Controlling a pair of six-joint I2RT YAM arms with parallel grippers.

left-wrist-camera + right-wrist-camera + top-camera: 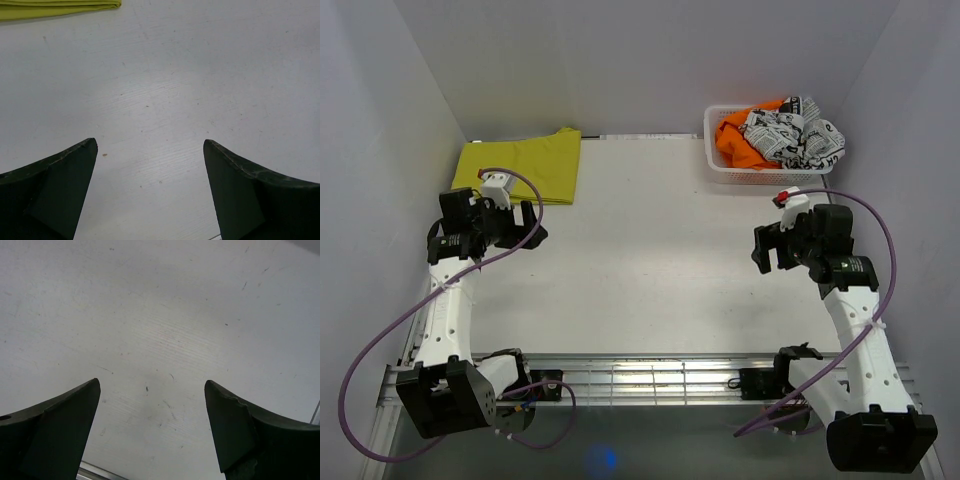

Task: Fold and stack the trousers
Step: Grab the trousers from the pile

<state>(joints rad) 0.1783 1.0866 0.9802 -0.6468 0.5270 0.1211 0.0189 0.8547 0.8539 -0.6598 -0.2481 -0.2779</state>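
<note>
Holding left end effector [525,222] and right end effector [770,250] spread apart, empty, above the table [650,250]. Seeing yellow trousers [525,165] folded at far left; orange trousers [732,142] and newsprint trousers [800,135] crumpled in basket [750,174], far right. Likely reaching there next: pinching only the top pair, lifting clear of the rim, avoiding dragging the other.

Right tool [151,384] spread wide, over scuffed white table [160,305]

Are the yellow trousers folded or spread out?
Folded: the yellow trousers lie as a flat rectangle, layered edges showing in the left wrist view.
</note>
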